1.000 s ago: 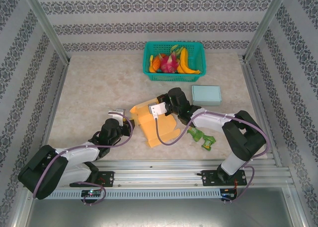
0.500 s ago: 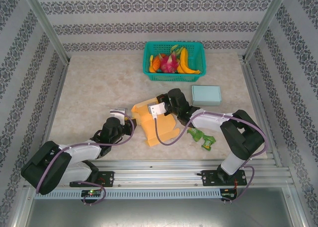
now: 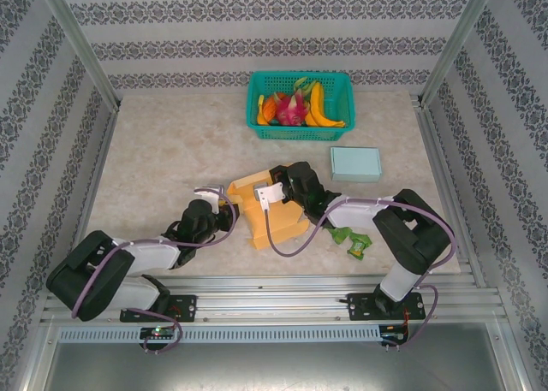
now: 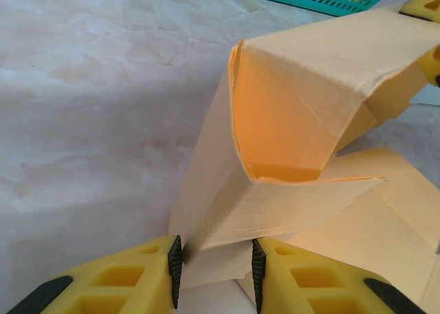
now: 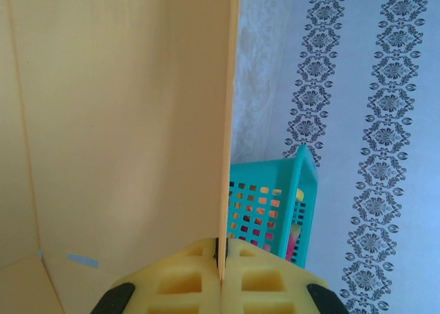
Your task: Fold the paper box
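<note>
Marbled table, toward near edge: half-erected orange paper box. Wall-folding step, judged. Clenched right gripper on an upright wall; part-open left gripper astride a lower flap — next, likely, closing, then tucking inward.

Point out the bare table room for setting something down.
Widest: the table from the left wall to the teal basket. A smaller patch lies between basket and paper box. Crowded: near right, around the blue box and green item.
</note>
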You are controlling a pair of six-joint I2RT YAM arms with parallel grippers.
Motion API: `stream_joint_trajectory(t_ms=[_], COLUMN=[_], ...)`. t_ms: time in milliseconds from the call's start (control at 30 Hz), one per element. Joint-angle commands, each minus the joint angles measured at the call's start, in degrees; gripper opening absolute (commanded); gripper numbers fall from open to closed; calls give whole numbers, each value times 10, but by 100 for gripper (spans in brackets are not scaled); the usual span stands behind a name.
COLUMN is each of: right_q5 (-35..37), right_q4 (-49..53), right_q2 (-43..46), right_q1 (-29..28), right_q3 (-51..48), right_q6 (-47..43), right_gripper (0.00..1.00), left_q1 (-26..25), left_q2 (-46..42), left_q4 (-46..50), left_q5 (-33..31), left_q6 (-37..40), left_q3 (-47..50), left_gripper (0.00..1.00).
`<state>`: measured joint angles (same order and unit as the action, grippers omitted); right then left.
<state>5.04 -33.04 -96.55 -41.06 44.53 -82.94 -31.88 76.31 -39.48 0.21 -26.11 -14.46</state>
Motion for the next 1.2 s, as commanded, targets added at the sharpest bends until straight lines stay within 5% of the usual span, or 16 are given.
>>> stream_joint_trajectory(t_ms=[0, 367, 867, 1167], right_q5=[1, 2, 15, 14], right_q4=[-23, -36, -43, -68], right_q2=[-11, -12, -27, -29], right_q1=[-11, -16, -19, -17], right_q3=[-14, -31, -23, -43], right_q6=[-2, 5, 26, 40], right_gripper=[0, 0, 0, 0], left_q1=[-9, -21, -84, -90], left_q2=[10, -23, 18, 60], left_q4=[-30, 21, -54, -39], left_q5=[-31, -152, -54, -129], left_q6=[-21, -33, -4, -16], left_q3=[-23, -33, -55, -60], left_gripper=[35, 33, 30, 28])
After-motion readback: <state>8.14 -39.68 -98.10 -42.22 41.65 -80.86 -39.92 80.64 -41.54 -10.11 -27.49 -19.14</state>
